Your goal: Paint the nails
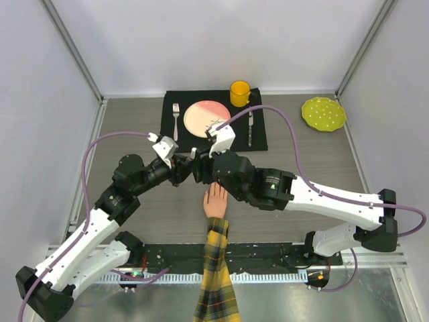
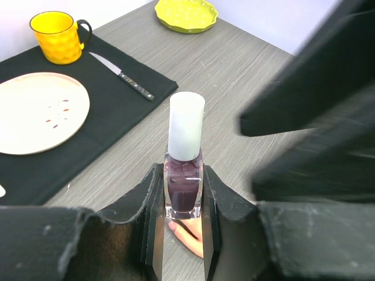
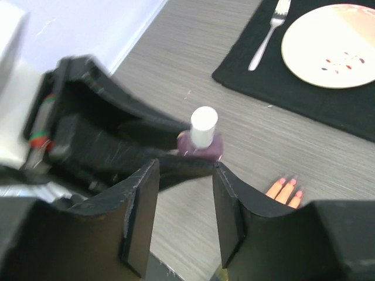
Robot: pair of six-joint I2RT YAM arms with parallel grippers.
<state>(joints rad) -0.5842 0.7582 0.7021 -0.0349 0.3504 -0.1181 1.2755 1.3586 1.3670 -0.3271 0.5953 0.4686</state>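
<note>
The purple polish bottle [image 2: 183,186] is clamped in the left hand [image 2: 183,205], while the right hand [image 3: 184,219] is held half open, empty, near its white cap [image 3: 204,126].

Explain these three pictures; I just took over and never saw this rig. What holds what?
One picture looks down at a left arm and a right arm on a table; the other two come from cameras on their wrists. The left gripper is shut on a purple polish bottle with a white cap. The right gripper is open, facing that cap. A mannequin hand lies nearby. Behind: a black mat with plate, fork, knife and mug, plus a yellow dish.
</note>
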